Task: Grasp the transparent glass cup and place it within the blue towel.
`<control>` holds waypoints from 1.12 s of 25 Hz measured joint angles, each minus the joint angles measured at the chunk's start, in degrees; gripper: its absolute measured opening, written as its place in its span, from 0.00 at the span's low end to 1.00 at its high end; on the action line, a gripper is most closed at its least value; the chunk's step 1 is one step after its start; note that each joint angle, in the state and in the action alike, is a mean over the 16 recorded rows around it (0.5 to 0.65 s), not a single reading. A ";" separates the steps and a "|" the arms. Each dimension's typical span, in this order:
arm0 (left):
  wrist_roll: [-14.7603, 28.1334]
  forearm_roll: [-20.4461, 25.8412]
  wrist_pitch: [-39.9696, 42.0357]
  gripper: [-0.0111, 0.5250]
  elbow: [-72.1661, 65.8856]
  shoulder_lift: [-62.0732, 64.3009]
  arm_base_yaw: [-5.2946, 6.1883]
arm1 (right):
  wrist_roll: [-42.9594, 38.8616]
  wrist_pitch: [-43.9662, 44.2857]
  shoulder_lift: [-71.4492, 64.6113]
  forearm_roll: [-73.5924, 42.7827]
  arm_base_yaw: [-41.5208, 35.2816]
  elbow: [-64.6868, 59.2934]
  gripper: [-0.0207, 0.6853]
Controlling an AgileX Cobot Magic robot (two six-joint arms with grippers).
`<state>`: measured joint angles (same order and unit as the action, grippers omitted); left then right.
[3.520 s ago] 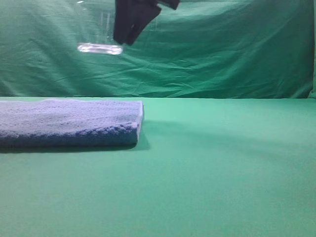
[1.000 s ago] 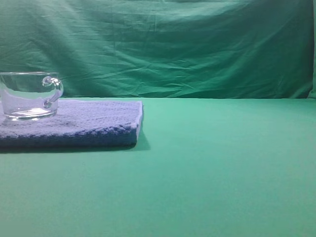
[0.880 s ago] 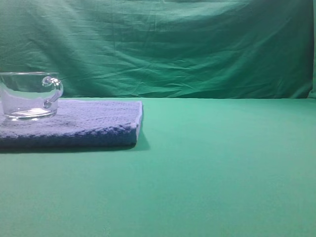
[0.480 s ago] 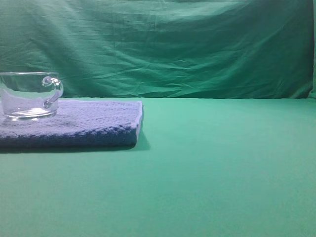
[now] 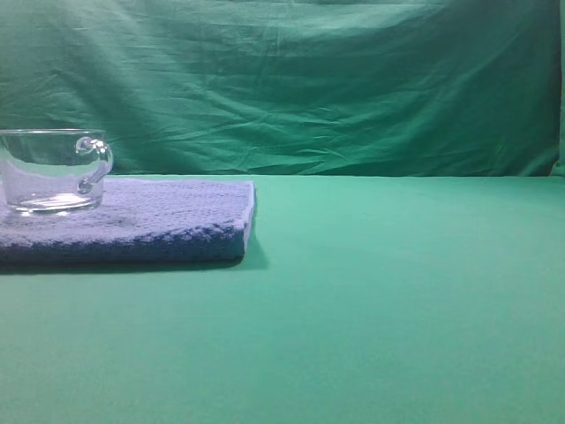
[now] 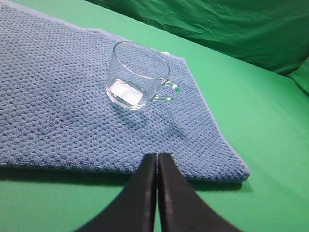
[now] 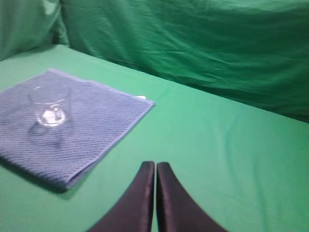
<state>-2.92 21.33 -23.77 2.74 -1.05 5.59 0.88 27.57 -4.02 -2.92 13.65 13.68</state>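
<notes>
On towel (image 6: 72, 111): cup (image 6: 137, 75), upright, empty, handle to its right in left wrist view.
Left hand (image 6: 157, 162) and right hand (image 7: 155, 169) both pressed together, holding nothing.

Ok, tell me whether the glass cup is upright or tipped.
Upright: the transparent glass cup stands base-down on the blue towel, its rim open upward and nothing visible inside.

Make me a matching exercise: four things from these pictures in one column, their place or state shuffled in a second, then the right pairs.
Things:
1. glass cup
2. blue towel
3. left claw
4. green backdrop

States:
A. hangs wrinkled behind the table
B. stands upright, empty
C. shut, holding nothing
D. lies flat under the cup

Pairs: 1-B, 2-D, 3-C, 4-A
</notes>
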 joint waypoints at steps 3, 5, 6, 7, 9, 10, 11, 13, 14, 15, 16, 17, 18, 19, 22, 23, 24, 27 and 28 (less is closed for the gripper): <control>0.00 0.00 0.00 0.02 0.00 0.00 0.00 | -0.16 -1.34 2.50 0.24 -4.09 -4.39 0.03; 0.00 0.00 0.00 0.02 0.00 0.00 0.00 | -0.22 -2.30 3.59 0.51 -6.30 -7.00 0.03; 0.00 0.00 0.00 0.02 0.00 0.00 0.00 | -0.25 -2.78 3.95 0.67 -7.24 -8.18 0.03; 0.00 0.00 0.00 0.02 0.00 0.00 0.00 | -0.27 -3.25 4.22 0.83 -8.12 -9.26 0.03; 0.00 0.00 0.00 0.02 0.00 0.00 0.00 | -0.30 -4.15 4.52 1.18 -9.61 -11.17 0.03; 0.00 0.00 0.00 0.02 0.00 0.00 0.00 | -0.31 -4.55 4.55 1.35 -10.23 -11.98 0.03; 0.00 0.00 0.00 0.02 0.00 0.00 0.00 | -0.31 -4.89 4.57 1.53 -10.79 -12.70 0.03; 0.00 0.00 0.00 0.02 0.00 0.00 0.00 | -0.32 -5.37 4.57 1.87 -11.67 -13.86 0.03; 0.00 0.00 0.00 0.02 0.00 0.00 0.00 | -0.32 -5.51 4.57 2.04 -12.01 -14.30 0.03; 0.00 0.00 0.00 0.02 0.00 0.00 0.00 | -0.32 -5.60 4.57 2.18 -12.31 -14.64 0.03; 0.00 0.00 0.00 0.02 0.00 0.00 0.00 | -0.32 -5.66 4.57 2.31 -12.57 -14.91 0.03; 0.00 0.00 0.00 0.02 0.00 0.00 0.00 | -0.31 -5.67 4.57 2.42 -12.80 -15.09 0.03; 0.00 0.00 0.00 0.02 0.00 0.00 0.00 | -0.31 -5.64 4.57 2.52 -13.00 -15.19 0.03; 0.00 0.00 0.00 0.02 0.00 0.00 0.00 | -0.30 -5.60 4.57 2.59 -13.18 -15.24 0.03; 0.00 0.00 0.00 0.02 0.00 0.00 0.00 | -0.25 -5.40 4.57 2.69 -13.51 -15.27 0.03; 0.00 0.00 0.00 0.02 0.00 0.00 0.00 | -0.23 -5.34 4.57 2.69 -13.56 -15.27 0.03; 0.00 0.00 0.00 0.02 0.00 0.00 0.00 | -0.21 -5.27 4.57 2.69 -13.59 -15.28 0.03; 0.00 0.00 0.00 0.02 0.00 0.00 0.00 | -0.18 -5.13 4.57 2.69 -13.59 -15.29 0.03; 0.00 0.00 0.00 0.02 0.00 0.00 0.00 | -0.17 -5.12 4.57 2.69 -13.59 -15.30 0.03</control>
<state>-2.92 21.33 -23.77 2.74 -1.05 5.59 0.71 22.45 0.55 -0.23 0.06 -1.62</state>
